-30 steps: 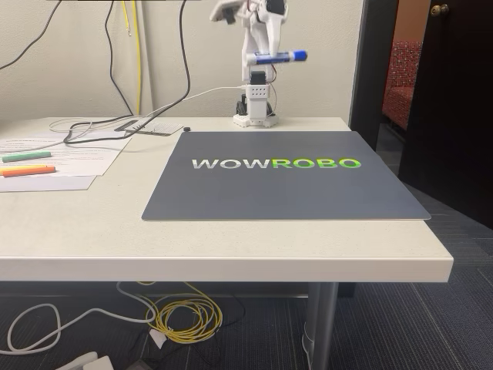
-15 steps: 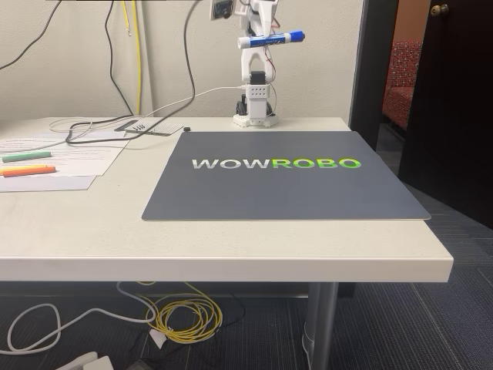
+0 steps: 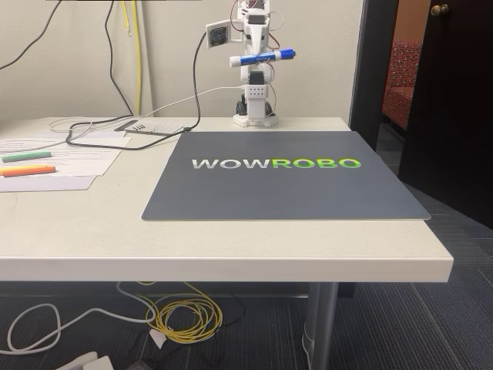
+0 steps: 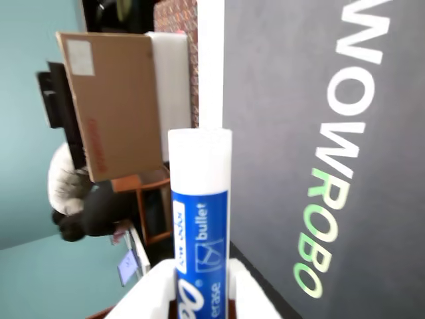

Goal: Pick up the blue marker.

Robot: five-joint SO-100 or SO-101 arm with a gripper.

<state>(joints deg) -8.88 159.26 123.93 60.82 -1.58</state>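
The blue marker [image 3: 262, 57] is dipping lower, tilting toward two o'clock; the pincer [image 3: 252, 58] is clamping its light, stiff, slippery barrel mid-length.

The marker [image 3: 262, 57] has a white barrel, a blue label with white lettering and a blue cap, and the tool [image 3: 256, 55] holding it is white. A dark grey mat [image 3: 285, 177] with white and green lettering lies on the off-white worktop [image 3: 231, 247]. At the left a green highlighter [image 3: 27, 156] and an orange highlighter [image 3: 27, 170] lie on white paper [image 3: 69, 158], and yellow cable [image 3: 185, 316] is coiled on the dark carpet [image 3: 393, 324].
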